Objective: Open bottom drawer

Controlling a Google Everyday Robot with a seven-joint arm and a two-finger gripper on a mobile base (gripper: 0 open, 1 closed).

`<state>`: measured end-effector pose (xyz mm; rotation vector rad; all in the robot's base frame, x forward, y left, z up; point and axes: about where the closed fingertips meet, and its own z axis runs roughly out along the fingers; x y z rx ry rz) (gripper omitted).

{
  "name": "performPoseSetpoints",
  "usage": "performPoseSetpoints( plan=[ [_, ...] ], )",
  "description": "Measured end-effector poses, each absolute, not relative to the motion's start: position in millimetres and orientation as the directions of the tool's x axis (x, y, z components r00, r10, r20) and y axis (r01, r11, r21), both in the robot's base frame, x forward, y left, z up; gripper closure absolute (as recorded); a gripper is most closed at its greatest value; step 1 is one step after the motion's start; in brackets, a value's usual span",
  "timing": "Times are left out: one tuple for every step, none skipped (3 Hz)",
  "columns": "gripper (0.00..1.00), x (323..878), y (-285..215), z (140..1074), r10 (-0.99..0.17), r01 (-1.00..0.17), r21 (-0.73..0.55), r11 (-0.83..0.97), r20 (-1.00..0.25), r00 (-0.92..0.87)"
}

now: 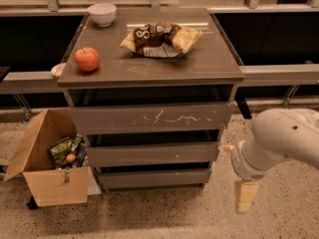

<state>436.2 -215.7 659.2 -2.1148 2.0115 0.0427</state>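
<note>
In the camera view I'm on the approach: my tool [238, 173] hangs empty below the counter's [149, 66] front-right corner, fully open. The bottom drawer [154, 177], lowest under the front edge, looks shut. Next I must reach its front.

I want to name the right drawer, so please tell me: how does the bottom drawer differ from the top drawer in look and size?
The top drawer has white scratch marks on its front; the bottom drawer has a plain front. The top drawer looks the widest and tallest; the bottom drawer looks the narrowest and shortest. Both are grey-brown and have no handle. The gripper hangs to the right of the bottom drawer, apart from it.
</note>
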Motion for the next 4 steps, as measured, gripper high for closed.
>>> performPoseSetpoints(
  plan=[
    [0.0, 460.5, -220.2, 574.9, -0.974, -0.991, -0.126, -0.038, -0.218, 0.065],
    [0.0, 474.2, -210.0, 507.7, -0.956, -0.997, -0.069, -0.048, -0.285, 0.066],
    [0.0, 474.1, -209.6, 505.2, -0.957, -0.997, -0.065, -0.047, -0.283, 0.064],
    [0.0, 486.2, -209.6, 458.0, -0.966, -0.999, -0.037, -0.021, -0.257, 0.03]
  ],
)
